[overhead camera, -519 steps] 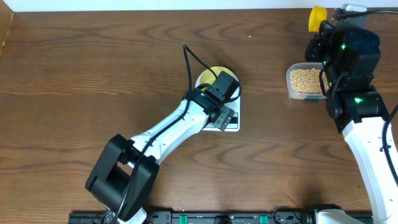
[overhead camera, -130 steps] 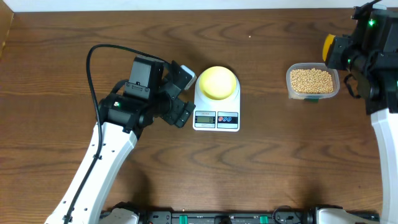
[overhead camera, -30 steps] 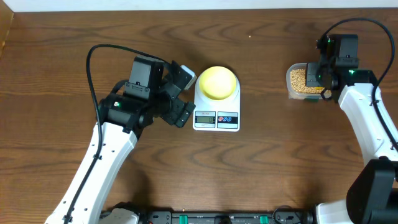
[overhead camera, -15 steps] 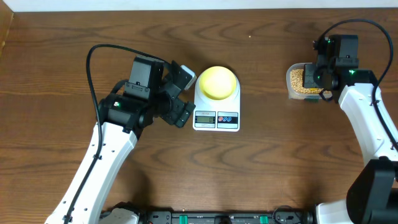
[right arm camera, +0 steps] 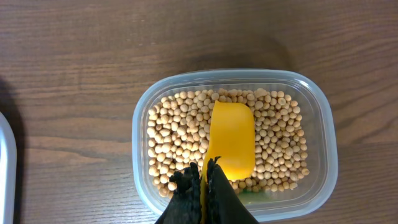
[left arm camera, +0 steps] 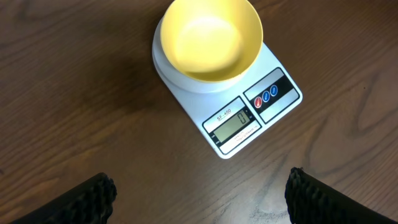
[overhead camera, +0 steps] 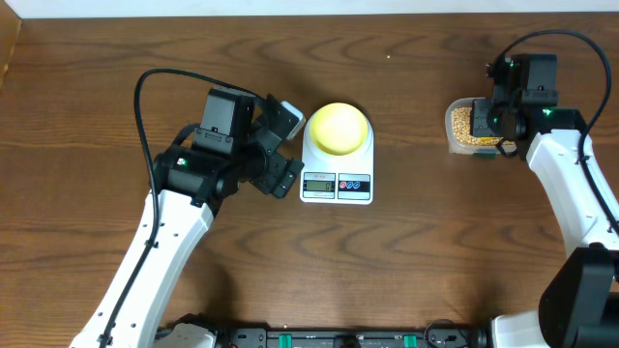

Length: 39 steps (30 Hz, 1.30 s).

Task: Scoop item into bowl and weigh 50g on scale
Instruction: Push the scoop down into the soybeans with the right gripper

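**Scoop set in the beans, bowl empty on the scale**

The step in hand looks like the first scoop. The right gripper [right arm camera: 204, 168] has its fingers pressed tight together on the handle of the bright yellow plastic scoop [right arm camera: 231, 140]. The scoop's blade lies on top of the small round beige-tan beans [right arm camera: 171, 140], near the middle of the heap. No beans show inside the blade yet.

The beans fill the clear rounded-rectangular plastic tub [right arm camera: 324, 130] across its whole floor. The tub stands on the dark wooden table [overhead camera: 435, 242], well apart from the weighing spot, on the right side.

The small round pale yellow bowl [left arm camera: 210, 38] sits on the platform of the white rounded-rectangular digital scale [left arm camera: 239, 93] and holds nothing. The scale's display is lit, but its digits are too small to read with certainty.

The left gripper [left arm camera: 202, 200] hangs beside the scale with its fingers spread wide, holding nothing.

The next move probably calls for driving the blade under the beans, then lifting it level. The load then has to cross to the bowl without spilling.
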{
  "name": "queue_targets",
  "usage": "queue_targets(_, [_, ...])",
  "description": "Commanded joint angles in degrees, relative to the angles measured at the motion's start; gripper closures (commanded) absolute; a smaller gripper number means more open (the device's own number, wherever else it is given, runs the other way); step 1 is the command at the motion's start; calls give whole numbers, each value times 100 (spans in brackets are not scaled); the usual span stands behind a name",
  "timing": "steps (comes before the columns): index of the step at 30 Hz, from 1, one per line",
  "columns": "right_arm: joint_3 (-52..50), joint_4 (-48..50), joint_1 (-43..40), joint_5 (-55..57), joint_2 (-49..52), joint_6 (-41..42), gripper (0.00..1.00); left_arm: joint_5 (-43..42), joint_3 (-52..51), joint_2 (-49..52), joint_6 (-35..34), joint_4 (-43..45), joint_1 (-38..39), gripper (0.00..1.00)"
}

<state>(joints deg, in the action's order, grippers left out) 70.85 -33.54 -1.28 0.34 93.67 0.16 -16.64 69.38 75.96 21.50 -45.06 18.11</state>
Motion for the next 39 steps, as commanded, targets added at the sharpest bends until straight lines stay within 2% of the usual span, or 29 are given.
queue_targets(1, [-46, -15, 57, -225, 44, 20, 99, -90, -83, -37, 96, -15, -2, 11])
queue_targets(39, [-46, 146, 61, -509, 44, 20, 99, -90, -83, -37, 96, -13, -2, 11])
